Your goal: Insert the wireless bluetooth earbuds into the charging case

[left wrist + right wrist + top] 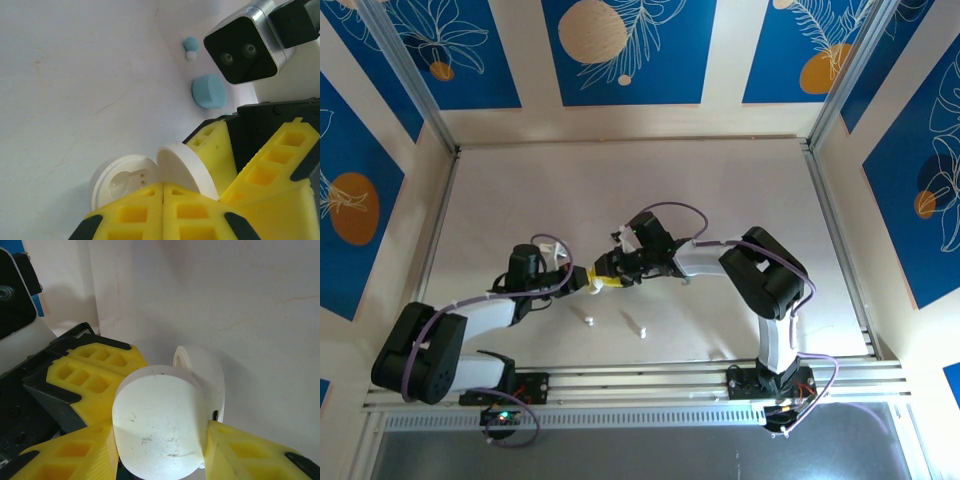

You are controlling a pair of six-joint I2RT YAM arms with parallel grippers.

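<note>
White case [125, 182] is located mid-table, between the two grippers. It is seen open: the base well faces up and looks empty, and the lid [160, 420] is stood up on the side toward the right gripper.

Left gripper [163, 187]: the jaws are closed with pads meeting, and the tips are laid over the near rim of the base. Whether any rim is pinched cannot be told.
Right gripper [161, 426]: it is parted to about the lid's width. The lid is flanked on both sides and is judged to be clamped by its edge.

Buds: a white bud [589, 321] and a second white bud [642, 330] are lying loose on the table [720, 200], on the near side of the grippers, apart from each other and from the case. A blue bud [190, 45] is seen beyond the white case, near a blue case [209, 91]. None is seated.

Handling (judged): the buds are taken to be very light, hard, smooth and rounded. They are likely to roll when nudged or to squirt out from wide pads. Hold is best taken across the bulb body, with light force only. The case is light and slides easily, so the base must be steadied. The hinge is the weak point, so the lid should not be forced past its stop.
</note>
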